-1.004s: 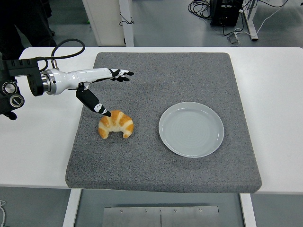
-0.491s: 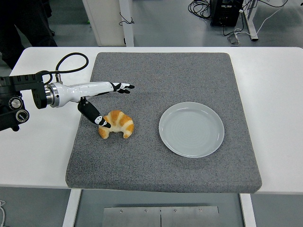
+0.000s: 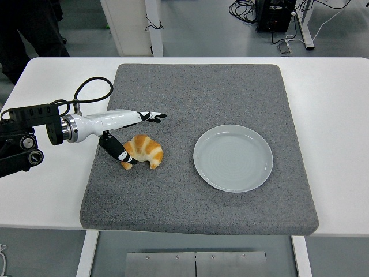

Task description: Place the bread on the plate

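a white table (image 3: 334, 104) fills most of the view, with a grey speckled mat (image 3: 230, 92) lying across its middle. beyond the far edge the floor (image 3: 196, 29) is smooth grey. a white post (image 3: 153, 26) and a pale panel (image 3: 128, 26) stand there; black cables (image 3: 245, 8) trail by a dark box (image 3: 275, 14). a person's dark clothing (image 3: 29, 29) shows top left. below the near edge sits a metal plate (image 3: 196, 264).

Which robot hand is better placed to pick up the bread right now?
Left. The left robot hand is already at the bread, thumb on its left end and fingers spread above it. The right arm is not in view. The plate sits empty to the right.
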Robot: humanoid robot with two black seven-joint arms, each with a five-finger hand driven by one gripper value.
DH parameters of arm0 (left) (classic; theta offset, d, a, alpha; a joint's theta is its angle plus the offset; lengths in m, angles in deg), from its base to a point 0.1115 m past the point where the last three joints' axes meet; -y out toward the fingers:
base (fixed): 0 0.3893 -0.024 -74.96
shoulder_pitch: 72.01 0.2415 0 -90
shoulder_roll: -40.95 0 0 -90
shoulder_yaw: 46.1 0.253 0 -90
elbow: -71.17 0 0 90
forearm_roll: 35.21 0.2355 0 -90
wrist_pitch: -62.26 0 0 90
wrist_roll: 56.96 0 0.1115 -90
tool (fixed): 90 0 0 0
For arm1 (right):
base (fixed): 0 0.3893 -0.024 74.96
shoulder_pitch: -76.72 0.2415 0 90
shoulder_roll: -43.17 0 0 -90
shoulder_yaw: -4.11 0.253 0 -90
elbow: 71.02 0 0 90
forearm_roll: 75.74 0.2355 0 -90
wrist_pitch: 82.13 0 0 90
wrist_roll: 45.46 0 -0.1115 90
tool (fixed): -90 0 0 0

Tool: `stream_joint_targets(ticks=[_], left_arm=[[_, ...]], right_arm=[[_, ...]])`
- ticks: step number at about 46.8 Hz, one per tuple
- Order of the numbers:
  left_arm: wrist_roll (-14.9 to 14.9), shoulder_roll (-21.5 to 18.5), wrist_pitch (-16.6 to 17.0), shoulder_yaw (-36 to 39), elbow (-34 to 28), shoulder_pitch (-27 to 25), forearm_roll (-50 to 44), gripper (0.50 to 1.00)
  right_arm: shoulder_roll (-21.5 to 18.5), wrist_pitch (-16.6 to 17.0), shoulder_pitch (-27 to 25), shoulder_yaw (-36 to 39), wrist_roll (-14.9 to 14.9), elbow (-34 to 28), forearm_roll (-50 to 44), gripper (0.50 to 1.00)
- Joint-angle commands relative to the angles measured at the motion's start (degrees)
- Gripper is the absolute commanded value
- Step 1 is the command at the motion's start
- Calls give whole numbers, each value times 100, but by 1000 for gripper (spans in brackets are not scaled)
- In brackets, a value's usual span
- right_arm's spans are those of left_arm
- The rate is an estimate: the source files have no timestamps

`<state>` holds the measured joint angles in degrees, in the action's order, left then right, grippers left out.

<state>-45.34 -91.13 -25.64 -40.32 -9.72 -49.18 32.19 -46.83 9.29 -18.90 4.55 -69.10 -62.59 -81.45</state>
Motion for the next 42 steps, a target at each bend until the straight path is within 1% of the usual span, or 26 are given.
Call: stream_joint_targets(ticks=[1, 5, 15, 20, 32, 35, 38, 42], left_arm=[[-2, 6, 141, 134, 12, -7, 37, 949], [-2, 15, 247, 222, 30, -7, 37, 949], [-2, 68, 273, 266, 126, 2, 72, 945], [-2, 112, 326, 266, 214, 20, 81, 936], [-2, 182, 335, 275, 232, 46, 81, 915], [-2, 200, 335, 283, 241, 64, 98, 895], [-2, 244, 361, 371, 276, 46, 177, 865], [-2, 253, 493, 476, 276, 55, 274, 806]], right_arm=[[0, -1, 0, 0, 0, 0, -1, 1000], [0, -1, 0, 0, 0, 0, -1, 1000], [0, -1, 0, 0, 0, 9, -1, 1000], [0, -1, 0, 0, 0, 0, -1, 1000], [0, -1, 0, 0, 0, 0, -1, 1000], [0, -1, 0, 0, 0, 0, -1, 1000], [0, -1, 0, 0, 0, 9, -1, 1000], [0, -1, 0, 0, 0, 0, -1, 1000]])
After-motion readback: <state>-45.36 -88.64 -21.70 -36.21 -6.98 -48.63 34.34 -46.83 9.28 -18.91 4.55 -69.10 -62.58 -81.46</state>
